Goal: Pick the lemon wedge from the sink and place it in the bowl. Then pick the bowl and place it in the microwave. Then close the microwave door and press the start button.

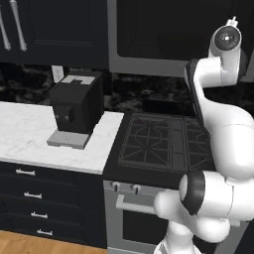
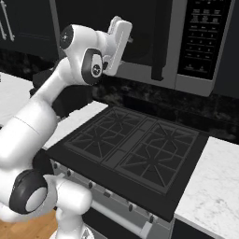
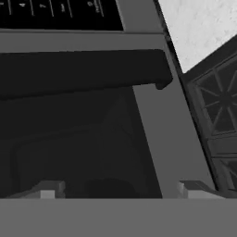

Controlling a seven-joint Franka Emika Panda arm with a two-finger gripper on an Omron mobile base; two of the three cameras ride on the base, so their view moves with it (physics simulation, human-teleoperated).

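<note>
Now claw [image 3: 113, 190] spread wide, in front of microwave door [image 3: 92, 139] glass

A white marble tabletop [image 1: 30, 134] is seen at the left, with a black coffee machine [image 1: 75, 109] standing on it near its right end, just beside the black stove [image 1: 163, 144]. Another stretch of tabletop [image 2: 214, 186] is seen right of the stove. A wooden floor [image 1: 30, 244] lies below.

microwave door [image 2: 140, 32] dark glass, grey frame | counter [image 1: 30, 134] white marble | coffee machine [image 1: 74, 106] black
</note>
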